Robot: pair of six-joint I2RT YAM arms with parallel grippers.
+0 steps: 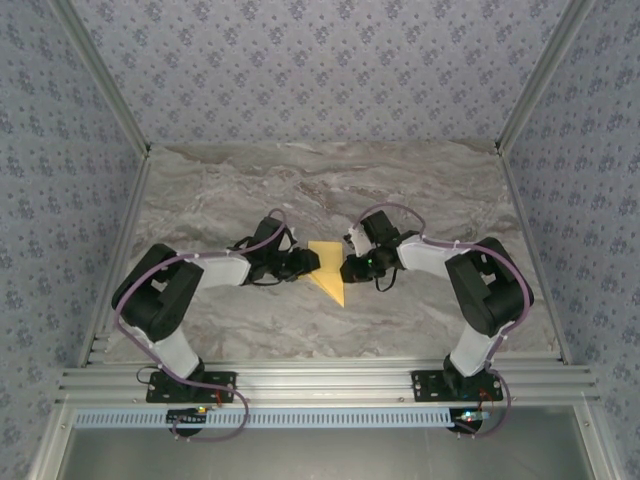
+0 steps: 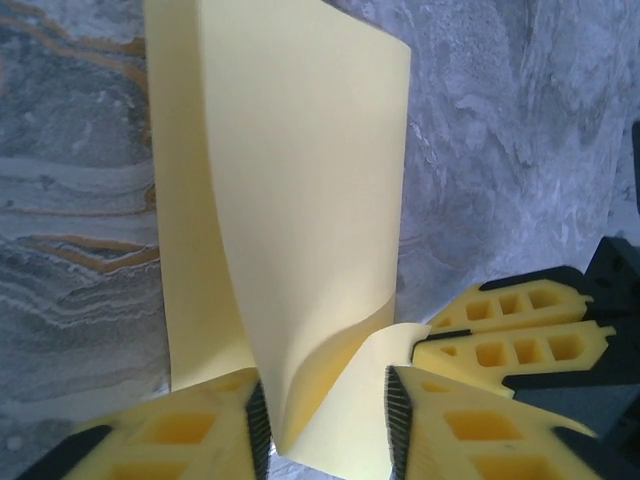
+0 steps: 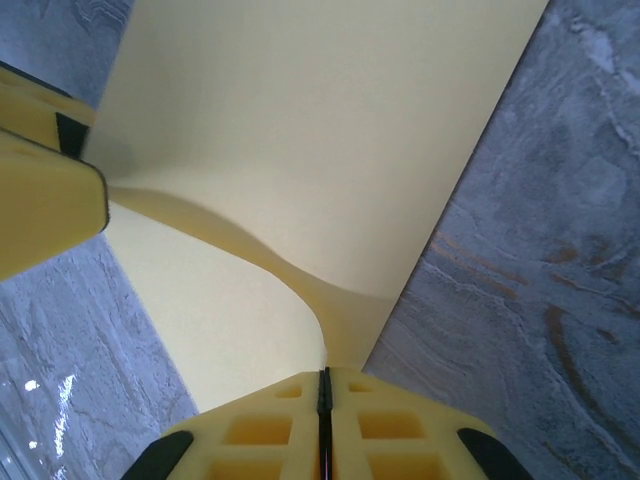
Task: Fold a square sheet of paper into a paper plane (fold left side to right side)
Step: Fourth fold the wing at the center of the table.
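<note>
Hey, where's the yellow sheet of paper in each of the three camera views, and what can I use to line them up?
Top external: yellow sheet of paper at table centre, between the left gripper and right gripper.
Left wrist: upper middle, curling down between the left gripper's fingers.
Right wrist: upper left to centre, pinched at the bottom by the right gripper.
Shared landmark: the grey marble tabletop beneath.

We see the mustard-yellow sheet (image 1: 327, 268) partly folded, one flap curling up over itself. The right end effector (image 3: 323, 378) pinches its corner, and its curled edge sits between the parted jaws of the left end effector (image 2: 325, 405).
</note>
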